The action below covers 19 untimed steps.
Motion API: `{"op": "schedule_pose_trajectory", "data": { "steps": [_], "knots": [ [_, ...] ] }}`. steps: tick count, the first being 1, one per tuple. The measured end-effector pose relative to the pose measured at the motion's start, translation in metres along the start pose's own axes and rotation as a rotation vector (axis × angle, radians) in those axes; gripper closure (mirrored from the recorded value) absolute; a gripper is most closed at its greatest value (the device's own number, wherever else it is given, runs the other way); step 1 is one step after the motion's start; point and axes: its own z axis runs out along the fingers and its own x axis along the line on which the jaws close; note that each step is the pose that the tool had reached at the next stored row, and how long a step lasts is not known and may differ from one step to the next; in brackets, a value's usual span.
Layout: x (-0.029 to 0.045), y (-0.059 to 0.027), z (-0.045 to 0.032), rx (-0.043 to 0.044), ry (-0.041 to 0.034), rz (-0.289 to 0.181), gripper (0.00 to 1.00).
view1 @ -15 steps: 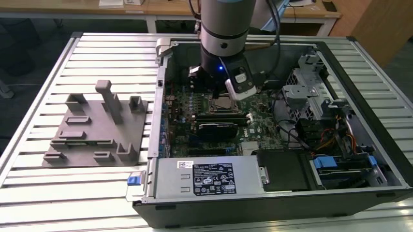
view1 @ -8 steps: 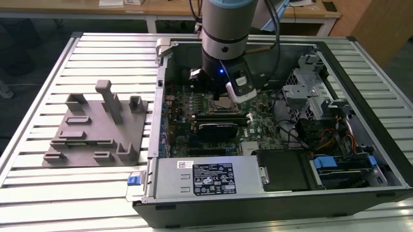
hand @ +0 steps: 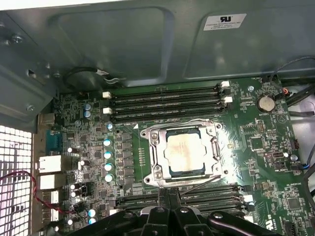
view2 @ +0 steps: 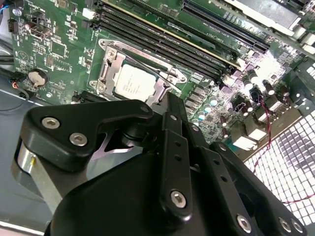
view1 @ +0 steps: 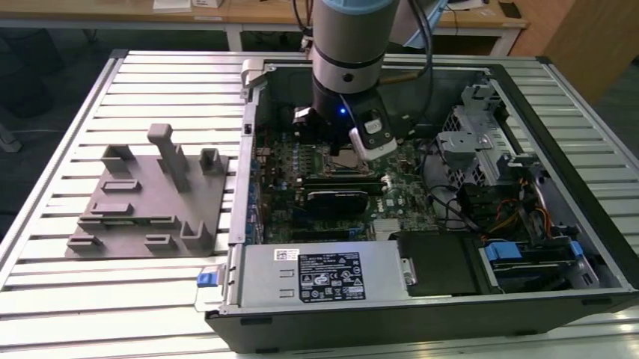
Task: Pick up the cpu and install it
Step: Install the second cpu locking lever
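Gripper (hand: pixel 167 204) hangs inside the open computer case (view1: pixel 559 120), just above the motherboard (hand: pixel 256 147) and close beside the socket (hand: pixel 182 151); in both wrist views its black fingers meet edge to edge with nothing between them, so I read it as closed and empty; the cpu (hand: pixel 183 152) lies flat inside the socket's metal frame, its pale silver top showing through the square opening, level with the frame as far as I can judge; in the second wrist view the same chip (view2: pixel 134 82) sits square in its seat, just past the fingertips and apart from them; so the pick and the placing look done, the chip being in its place; whether the retaining lever is latched I cannot tell; in the exterior view the grey plastic fixture (view1: pixel 150 202) lies on the slatted table (view1: pixel 60 149), well apart from the case on the exterior view's left.
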Motion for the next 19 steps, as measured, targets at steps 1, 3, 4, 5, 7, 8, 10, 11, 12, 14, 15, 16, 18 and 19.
{"op": "schedule_pose_trajectory", "data": {
  "steps": [1, 3, 4, 5, 7, 8, 10, 11, 12, 14, 15, 16, 18, 19],
  "knots": [
    [0.0000, -0.0002, 0.0007, 0.0004, 0.0001, 0.000, 0.89],
    [0.0000, -0.0007, 0.0026, 0.0005, 0.0001, 0.000, 0.89],
    [0.0000, -0.0009, 0.0036, 0.0006, 0.0001, 0.000, 0.89],
    [0.0000, -0.0011, 0.0044, 0.0007, 0.0001, 0.000, 0.89],
    [0.0001, -0.0015, 0.0063, 0.0007, 0.0001, 0.000, 0.89],
    [0.0001, -0.0018, 0.0073, 0.0007, 0.0001, 0.000, 0.89],
    [0.0001, -0.0022, 0.0092, 0.0006, 0.0001, 0.000, 0.89],
    [0.0001, -0.0024, 0.0100, 0.0006, 0.0001, 0.000, 0.89],
    [0.0001, -0.0026, 0.0106, 0.0006, 0.0001, 0.000, 0.89],
    [0.0001, -0.0030, 0.0123, 0.0010, 0.0000, 0.000, 0.89],
    [0.0001, -0.0032, 0.0132, 0.0013, 0.0000, 0.000, 0.89],
    [0.0001, -0.0034, 0.0143, 0.0016, 0.0000, 0.000, 0.89],
    [0.0001, -0.0039, 0.0163, 0.0020, -0.0001, 0.000, 0.89],
    [0.0002, -0.0041, 0.0172, 0.0021, -0.0001, 0.000, 0.89]
  ]
}}
